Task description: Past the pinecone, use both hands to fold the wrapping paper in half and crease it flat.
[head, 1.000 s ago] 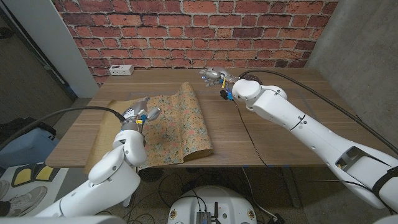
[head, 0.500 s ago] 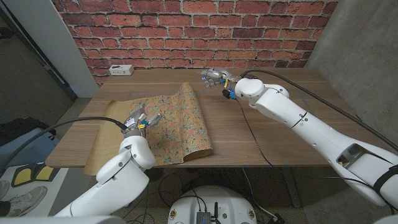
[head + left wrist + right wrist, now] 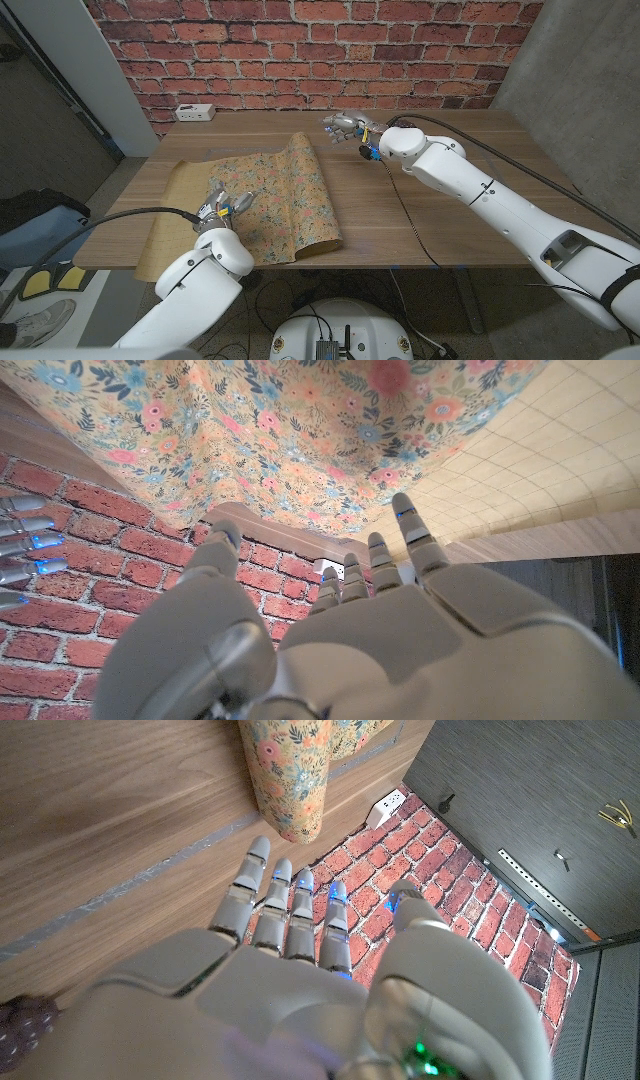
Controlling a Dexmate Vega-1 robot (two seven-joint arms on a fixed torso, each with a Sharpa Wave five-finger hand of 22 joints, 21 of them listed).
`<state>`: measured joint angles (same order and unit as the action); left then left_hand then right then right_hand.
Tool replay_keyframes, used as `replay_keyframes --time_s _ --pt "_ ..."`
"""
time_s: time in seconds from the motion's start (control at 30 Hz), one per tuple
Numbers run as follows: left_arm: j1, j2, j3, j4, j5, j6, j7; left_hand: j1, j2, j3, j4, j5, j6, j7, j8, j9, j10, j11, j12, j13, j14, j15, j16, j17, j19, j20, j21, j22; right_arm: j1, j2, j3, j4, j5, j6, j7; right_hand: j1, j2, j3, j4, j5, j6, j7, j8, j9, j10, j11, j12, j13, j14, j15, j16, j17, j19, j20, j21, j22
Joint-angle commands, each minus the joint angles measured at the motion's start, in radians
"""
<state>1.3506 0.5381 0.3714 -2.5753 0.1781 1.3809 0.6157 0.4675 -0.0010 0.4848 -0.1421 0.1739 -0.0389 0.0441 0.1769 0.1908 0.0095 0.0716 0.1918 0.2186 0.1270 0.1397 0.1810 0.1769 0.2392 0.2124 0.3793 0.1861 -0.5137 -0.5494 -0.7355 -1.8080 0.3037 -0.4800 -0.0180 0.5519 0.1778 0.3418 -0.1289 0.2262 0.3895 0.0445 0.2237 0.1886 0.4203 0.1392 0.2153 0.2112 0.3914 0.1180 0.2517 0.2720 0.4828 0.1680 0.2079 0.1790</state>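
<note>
wrapping paper: a floral-printed sheet of wrapping paper (image 3: 270, 200) with a plain tan, grid-marked underside, lying on the left half of the wooden table (image 3: 440, 210) in the head view, left of frame centre.
paper's shape: already doubled over; the floral layer lies on top, with a rounded, uncreased fold along its right edge. a strip of the tan underside (image 3: 170, 215) shows at the left.
paper's long axis: runs from the near table edge at lower centre-left up and away toward the brick wall (image 3: 300, 50); the near end overhangs the table edge a little.
left hand: the left hand (image 3: 222, 203) sits over the near part of the floral layer, at the lower left of the head view. its fingers (image 3: 415, 540) are spread apart and nearly straight, gripping nothing. the left wrist view shows the fingertips close to the floral sheet; whether they touch it, i cannot tell.
right hand: the right hand (image 3: 345, 124) is at upper centre of the head view, over bare wood, just right of the paper's far end. its fingers (image 3: 270, 890) are extended and slightly apart, empty. in the right wrist view they point toward the rolled end of the fold (image 3: 290, 780) without reaching it.
power strip: a white power strip (image 3: 194, 112) lies at the far left corner of the table, against the wall.
cable: a black cable (image 3: 405, 215) crosses the table under the right arm.
</note>
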Motion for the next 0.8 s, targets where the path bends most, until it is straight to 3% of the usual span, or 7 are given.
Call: replay_keyframes --time_s 0.03,0.27,0.53,0.63,0.8 --pt "0.029 -0.108 -0.058 0.023 -0.083 0.015 0.105 0.001 -0.011 -0.008 0.000 0.005 -0.017 0.002 -0.003 0.000 -0.013 0.007 0.001 0.002 0.003 0.009 0.003 0.002 0.010 0.003 0.000 0.001 0.005 0.009 0.000 0.025 -0.004 0.005 0.010 0.003 -0.003 0.005 0.005 -0.001 0.009 -0.001 -0.006 0.002 0.006 -0.001 0.008 0.004 0.009 0.002 0.006 0.005 0.006 0.004 0.008 0.004" --pt "0.030 -0.162 -0.073 0.038 -0.080 0.015 0.134 -0.008 -0.017 -0.019 0.005 0.005 -0.038 0.005 -0.003 -0.001 -0.020 0.023 0.005 0.003 0.001 0.023 0.003 0.002 0.022 0.003 0.000 0.002 0.002 0.015 0.006 0.037 0.003 0.003 0.007 0.002 -0.003 0.006 0.007 -0.001 0.012 -0.001 -0.007 0.002 0.008 -0.004 0.007 0.004 0.013 0.003 0.009 0.006 0.011 0.006 0.010 0.004" --pt "0.045 -0.261 -0.071 0.050 0.041 0.015 0.092 -0.016 -0.021 -0.028 0.009 0.005 -0.053 0.010 -0.001 -0.001 -0.032 0.035 0.005 0.003 0.005 0.030 0.006 0.003 0.035 0.003 0.002 0.003 -0.002 0.016 0.016 0.045 0.018 0.002 0.008 0.002 -0.003 0.007 0.008 -0.002 0.014 0.001 -0.008 0.002 0.013 -0.001 0.008 0.004 0.018 0.002 0.012 0.008 0.018 0.007 0.013 0.004" --pt "0.054 -0.315 -0.060 0.060 0.166 0.015 0.026 -0.019 -0.022 -0.031 0.010 0.005 -0.059 0.011 -0.002 -0.001 -0.036 0.038 0.005 0.003 0.009 0.030 0.007 0.003 0.041 0.003 0.003 0.003 -0.004 0.016 0.017 0.047 0.021 0.002 0.006 0.002 -0.003 0.007 0.008 -0.002 0.015 0.000 -0.009 0.002 0.013 -0.001 0.008 0.005 0.019 0.003 0.012 0.008 0.022 0.008 0.014 0.004" --pt "0.073 -0.440 -0.040 0.089 0.498 0.015 -0.192 -0.032 -0.026 -0.040 0.016 0.005 -0.075 0.014 -0.001 -0.001 -0.050 0.051 0.006 0.004 0.021 0.039 0.011 0.003 0.060 0.004 0.006 0.005 -0.009 0.012 0.023 0.044 0.029 0.002 0.005 0.001 -0.002 0.008 0.010 -0.002 0.016 0.002 -0.009 0.002 0.016 0.001 0.009 0.005 0.022 0.005 0.015 0.009 0.026 0.008 0.015 0.004"
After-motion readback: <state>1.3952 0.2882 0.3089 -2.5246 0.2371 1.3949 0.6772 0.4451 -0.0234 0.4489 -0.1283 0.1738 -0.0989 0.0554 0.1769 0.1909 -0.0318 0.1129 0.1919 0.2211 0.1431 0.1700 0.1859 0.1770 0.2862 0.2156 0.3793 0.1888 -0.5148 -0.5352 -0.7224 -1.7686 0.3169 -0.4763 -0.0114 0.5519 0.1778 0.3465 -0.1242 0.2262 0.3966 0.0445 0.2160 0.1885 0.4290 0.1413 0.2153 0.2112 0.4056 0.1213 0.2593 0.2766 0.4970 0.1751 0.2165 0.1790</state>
